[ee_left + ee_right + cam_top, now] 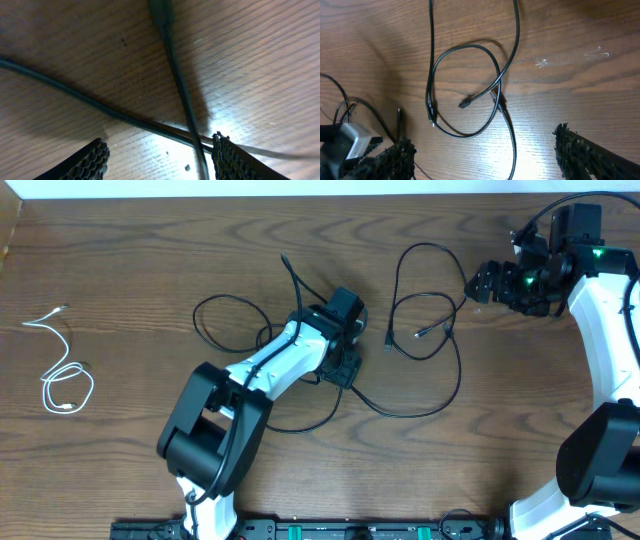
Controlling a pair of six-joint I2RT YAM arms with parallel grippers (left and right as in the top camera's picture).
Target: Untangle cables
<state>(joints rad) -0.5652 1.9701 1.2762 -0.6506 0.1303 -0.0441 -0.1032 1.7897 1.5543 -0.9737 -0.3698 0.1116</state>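
1. Table (120,260): bare wood-grain top that carries every item below.

2. Left arm (270,360): reaches to mid-table and stands over the densest part of the black tangle, probably because that crossing is the one to work on.

3. Right arm (605,310): stands at the far right edge, apart from the left arm's work, probably to leave it room.

4. Left gripper (159,150): pointed down close to the wood, jaws apart and gripping nothing.
   - Directly between and just ahead of its fingers, two black strands (75,93) cross flat on the table.
   - Whether they are one cord or two cannot be told.
   - The stance suits either picking one strand or letting it go.

5. Right gripper (482,142): jaws wide, nothing between them. It hangs above the second cord rather than on it, probably waiting.

6. Black loop (465,46): lies ahead of the right gripper's fingers. It is a slack ring crossed by its own tail and looks loose rather than knotted tight.

7. White cable (67,366): a small coil with a trailing tail, well away from both grippers on the left gripper's far side. It is already separate from the black cords.

8. Plug (464,104): the end of the black loop, lying inside the ring, ahead of the right gripper. It would need drawing out through the ring to free that cord.
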